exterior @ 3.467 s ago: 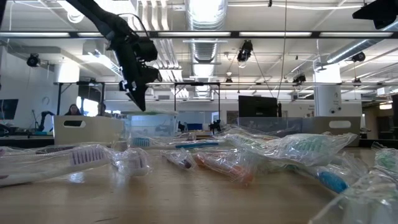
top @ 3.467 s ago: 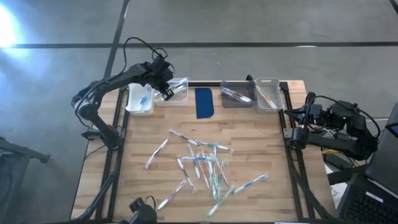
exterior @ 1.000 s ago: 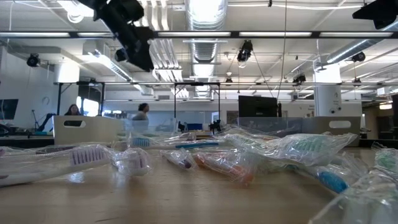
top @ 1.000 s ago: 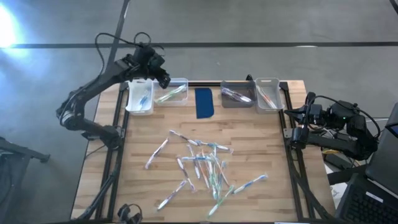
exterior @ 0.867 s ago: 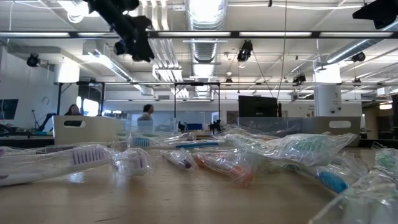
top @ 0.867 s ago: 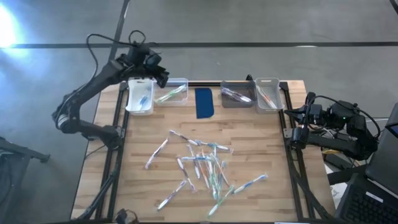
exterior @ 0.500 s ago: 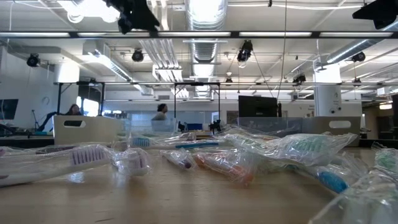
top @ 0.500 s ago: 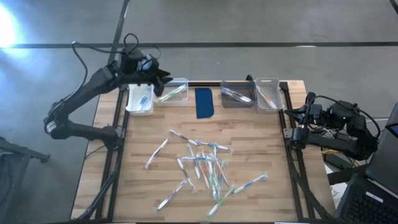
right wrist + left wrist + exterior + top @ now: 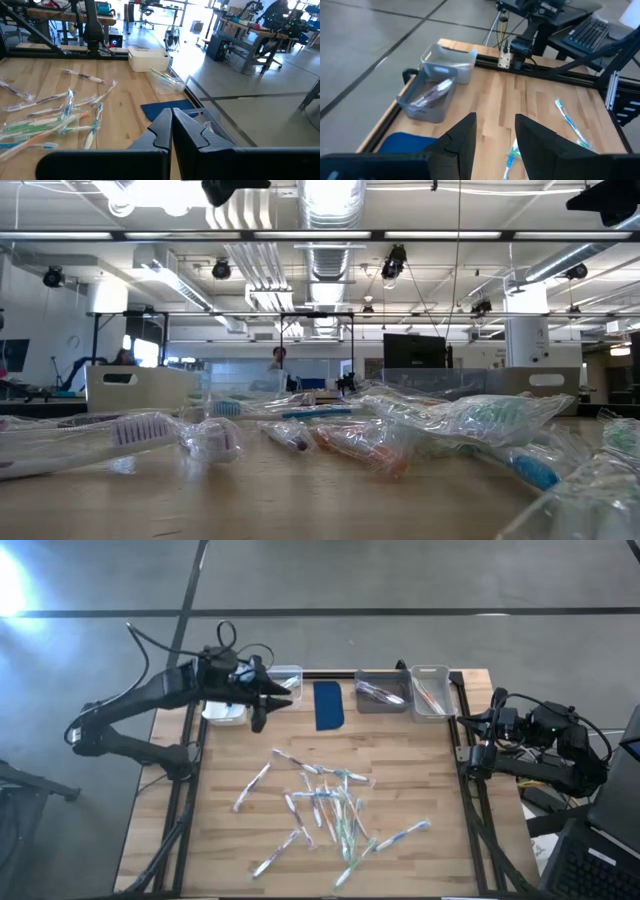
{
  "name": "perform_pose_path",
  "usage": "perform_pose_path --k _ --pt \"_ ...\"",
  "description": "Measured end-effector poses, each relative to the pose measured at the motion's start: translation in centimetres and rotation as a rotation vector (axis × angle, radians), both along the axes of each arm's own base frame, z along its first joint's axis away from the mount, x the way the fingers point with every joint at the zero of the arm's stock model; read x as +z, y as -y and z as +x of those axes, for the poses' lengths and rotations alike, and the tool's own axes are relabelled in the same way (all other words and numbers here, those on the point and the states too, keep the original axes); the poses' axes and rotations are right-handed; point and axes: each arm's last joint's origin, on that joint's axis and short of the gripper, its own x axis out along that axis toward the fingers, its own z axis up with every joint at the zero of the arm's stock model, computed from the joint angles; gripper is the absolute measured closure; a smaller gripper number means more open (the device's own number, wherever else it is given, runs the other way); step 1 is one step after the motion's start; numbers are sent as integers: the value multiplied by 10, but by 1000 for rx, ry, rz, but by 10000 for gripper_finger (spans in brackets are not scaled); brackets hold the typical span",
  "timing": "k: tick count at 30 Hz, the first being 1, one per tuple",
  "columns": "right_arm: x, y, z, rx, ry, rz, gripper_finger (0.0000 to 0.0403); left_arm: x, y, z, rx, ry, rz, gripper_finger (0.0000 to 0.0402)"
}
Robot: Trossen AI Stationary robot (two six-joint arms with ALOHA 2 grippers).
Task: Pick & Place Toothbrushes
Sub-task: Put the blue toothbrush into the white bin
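Observation:
Several toothbrushes (image 9: 322, 808), most in clear wrappers, lie scattered on the middle of the wooden table; they also show in the low view (image 9: 370, 430). More toothbrushes lie in the bins along the far edge. My left gripper (image 9: 270, 706) hangs high over the far-left part of the table, beside the clear bin (image 9: 287, 680), open, with nothing between its fingers (image 9: 495, 127). Its underside just shows in the low view (image 9: 236, 188). My right gripper (image 9: 474, 755) waits at the table's right edge, shut and empty (image 9: 172, 125).
Along the far edge stand a white bin (image 9: 222, 710), the clear bin, a dark blue pad (image 9: 328, 705), a grey bin (image 9: 380, 692) and another clear bin (image 9: 430, 690). Bare wood lies between the bins and the pile. A person walks in the room behind (image 9: 277, 360).
My left gripper has swung from beyond the table's far-left corner toward the near and right, coming over the bins, and has risen to the top edge of the low view. It has turned to point across the table. The gap between its fingers has widened.

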Motion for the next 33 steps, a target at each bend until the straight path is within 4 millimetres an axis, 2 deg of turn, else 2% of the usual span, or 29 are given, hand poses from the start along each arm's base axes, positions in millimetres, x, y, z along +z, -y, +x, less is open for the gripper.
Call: perform_pose_path --k 3,6,10,13,15,17,20,26,29,33 --pt "6 0 1 3 50 -53 394 -4 6 3 12 -13 -12 262" --pt "27 2 5 -2 225 -150 394 -6 11 5 38 -15 -39 262" --pt "70 4 9 -42 617 -215 394 -8 18 7 74 -14 -80 262" --pt "100 6 8 -112 948 -177 394 -9 22 10 82 -15 -83 262" --pt "114 9 11 -148 1135 -104 394 -9 24 12 83 -15 -79 262" --pt "123 13 23 -151 1218 -85 394 -10 25 15 83 -12 -77 262" --pt "129 21 56 -133 1108 -108 394 -14 25 21 86 -26 -87 262" --pt "116 38 143 72 620 -4 394 -20 23 32 81 -50 -74 262" --pt "109 44 176 145 456 127 394 -21 23 33 66 -59 -39 262" --pt "86 49 217 153 224 421 394 -20 23 31 43 -64 17 262"
